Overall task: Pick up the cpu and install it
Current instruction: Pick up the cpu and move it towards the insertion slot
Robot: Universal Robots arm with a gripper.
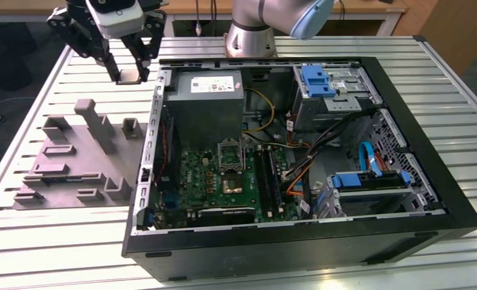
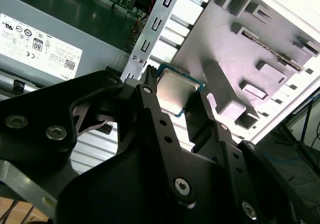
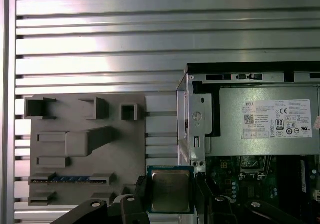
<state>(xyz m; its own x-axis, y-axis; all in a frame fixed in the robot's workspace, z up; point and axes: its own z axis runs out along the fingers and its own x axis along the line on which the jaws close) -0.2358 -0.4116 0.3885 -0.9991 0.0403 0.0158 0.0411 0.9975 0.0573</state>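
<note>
The cpu point(image 1: 130, 77), a small square chip with a silvery top, hangs in the air with my gripper point(image 1: 130, 74) shut on its edges. In the exterior view it is at the upper left, above the slatted table, just outside the far left corner of the open computer case point(image 1: 432, 181). Both wrist views show the cpu point(image 2: 172, 92) point(image 3: 170, 190) held flat between the black fingers point(image 2: 150, 104) point(image 3: 141, 188). The motherboard point(image 1: 214, 181) lies in the case floor, with its socket point(image 1: 230, 156) near the middle.
A grey moulded fixture plate point(image 1: 69, 160) with upright blocks lies on the table at the exterior view's left of the case. The grey power supply point(image 1: 210, 99) fills the case's far left corner. Cables and blue drive brackets point(image 1: 317, 81) sit on the case's right side.
</note>
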